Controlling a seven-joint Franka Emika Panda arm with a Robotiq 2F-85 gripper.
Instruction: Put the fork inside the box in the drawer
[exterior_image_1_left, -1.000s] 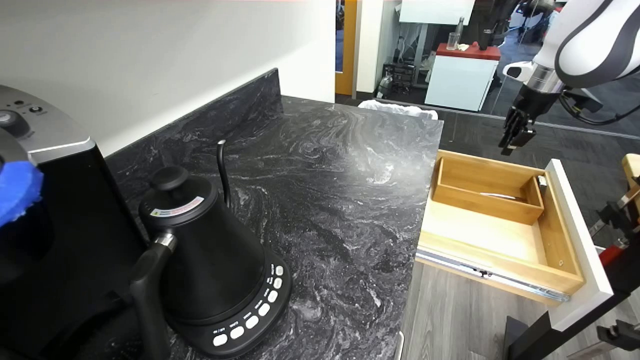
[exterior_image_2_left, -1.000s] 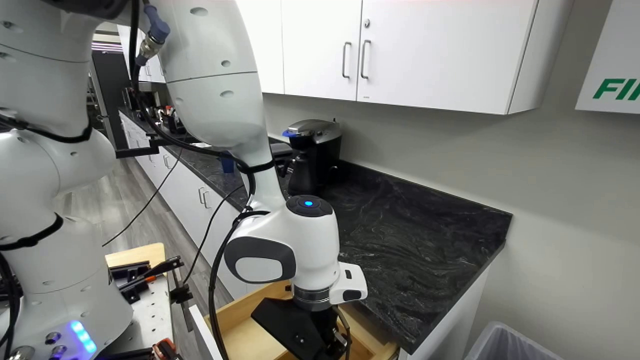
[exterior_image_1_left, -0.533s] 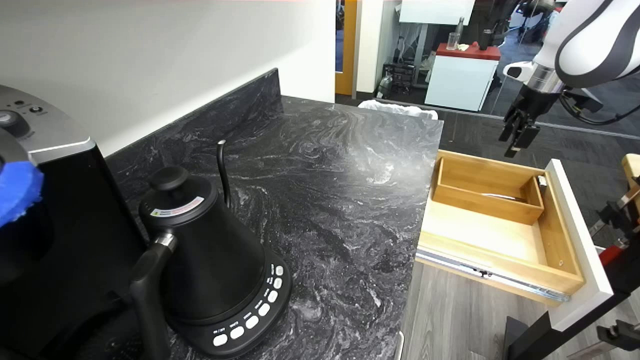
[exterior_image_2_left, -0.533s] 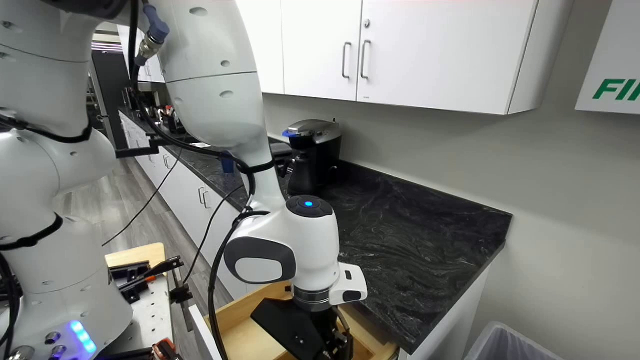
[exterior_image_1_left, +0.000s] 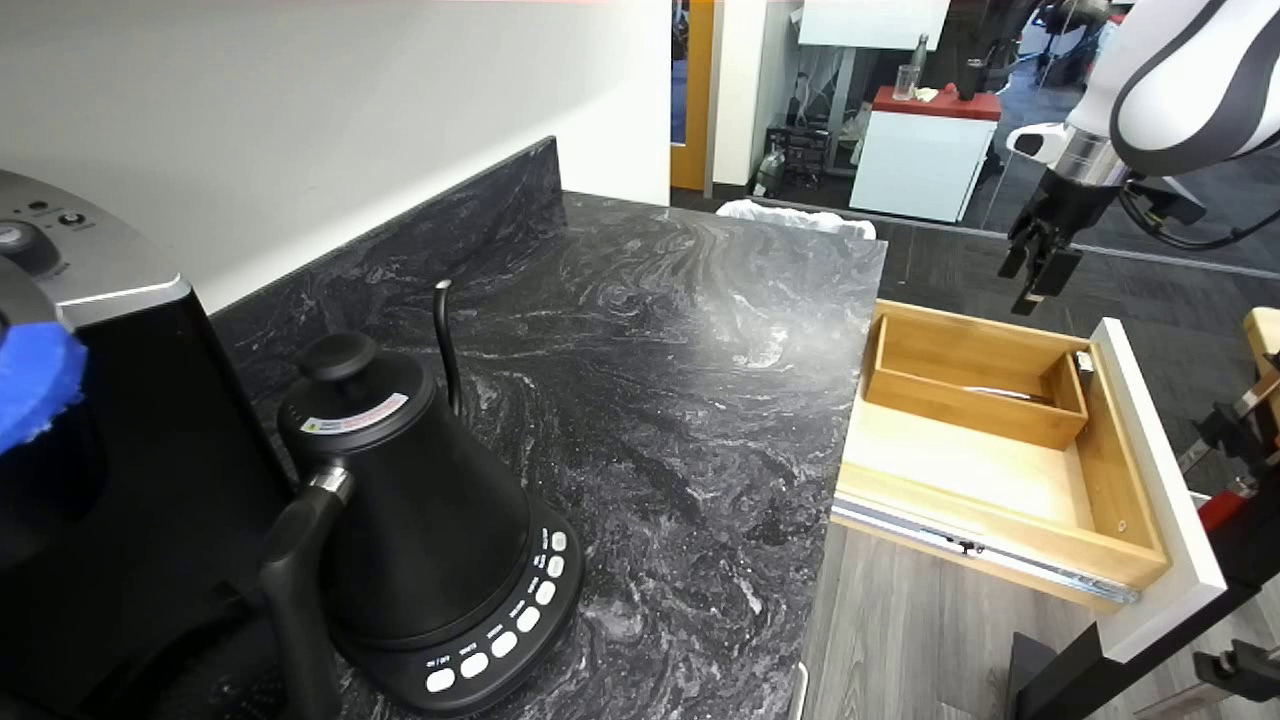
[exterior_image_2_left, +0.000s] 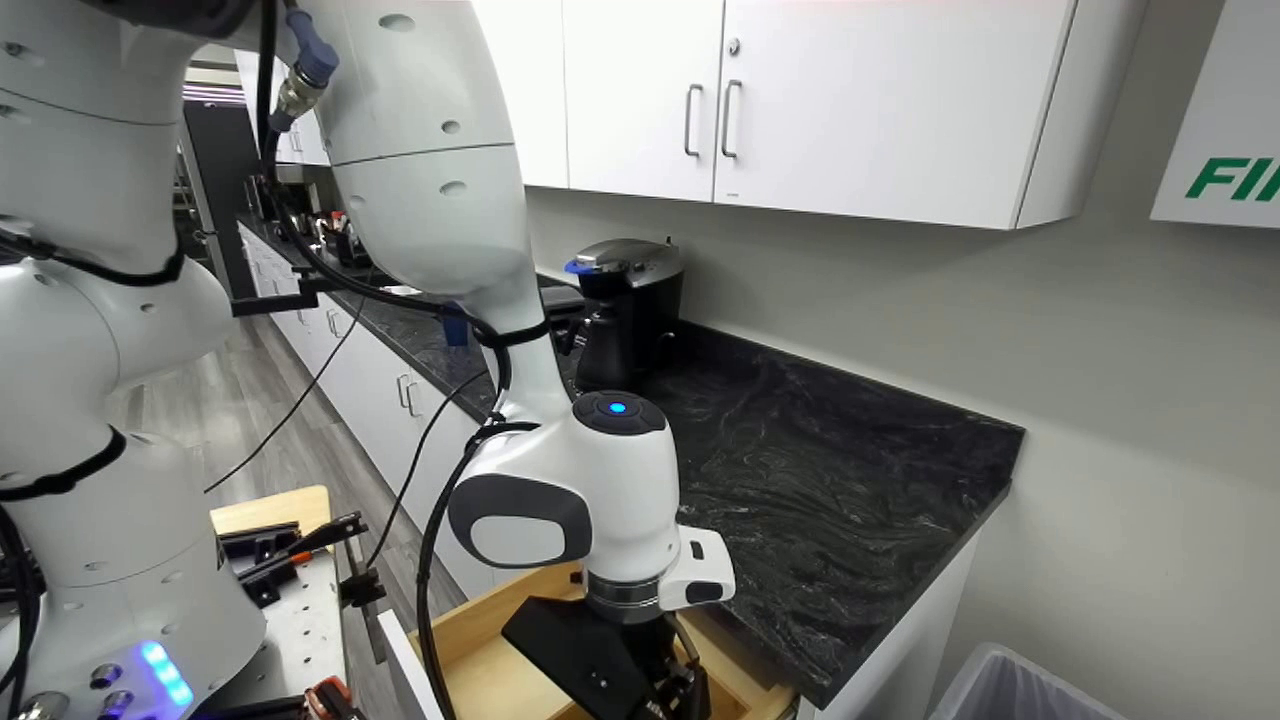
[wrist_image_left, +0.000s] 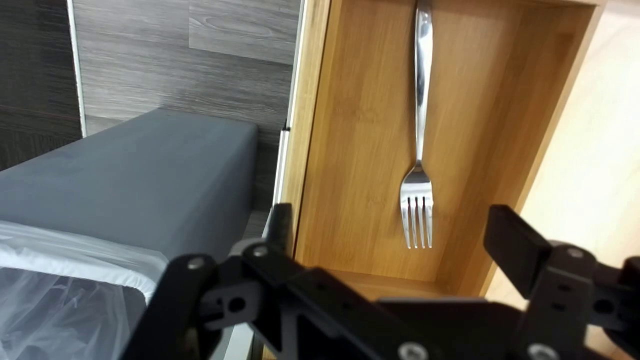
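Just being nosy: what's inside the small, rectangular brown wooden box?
A slim silver metal fork. In the wrist view, the black end effector hides part of one end of the box.

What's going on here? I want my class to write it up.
A robot arm has its gripper open above the drawer, which is pulled out. The gripper holds nothing. The fork lies in the box, and the box sits inside the drawer, so the fork looks to be where it was meant to go.
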